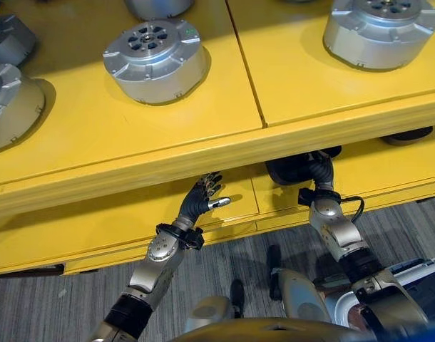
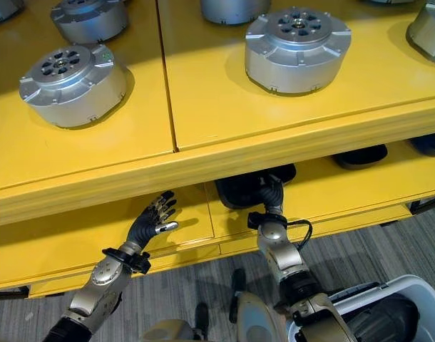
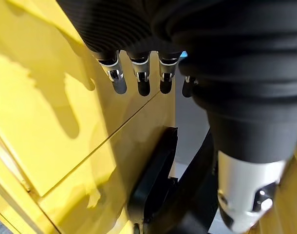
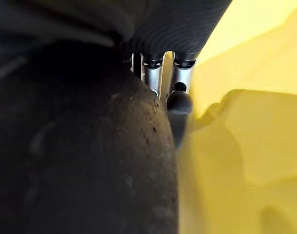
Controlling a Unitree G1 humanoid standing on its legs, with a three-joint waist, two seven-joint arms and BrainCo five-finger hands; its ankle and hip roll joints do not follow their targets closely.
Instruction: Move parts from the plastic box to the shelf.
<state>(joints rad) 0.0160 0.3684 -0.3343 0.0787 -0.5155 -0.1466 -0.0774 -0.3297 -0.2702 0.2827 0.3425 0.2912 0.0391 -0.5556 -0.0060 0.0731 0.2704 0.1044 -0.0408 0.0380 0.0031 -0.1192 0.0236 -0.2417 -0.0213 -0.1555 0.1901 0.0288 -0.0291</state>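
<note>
Our left hand (image 2: pixel 152 221) hovers spread and empty over the yellow shelf's (image 2: pixel 82 239) lower level. Our right hand (image 2: pixel 273 191) curls round a black part (image 2: pixel 239 191), placing it there. Next, we judge, it must release and return to the plastic box (image 2: pixel 424 299).

Grey striped carpet floor (image 1: pixel 82 306) below, with a white plastic box on it.

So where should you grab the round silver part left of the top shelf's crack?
Probably by its round side wall, coming down from above: the silver part sits flat on the shelf, wide and low, with free room all round.
</note>
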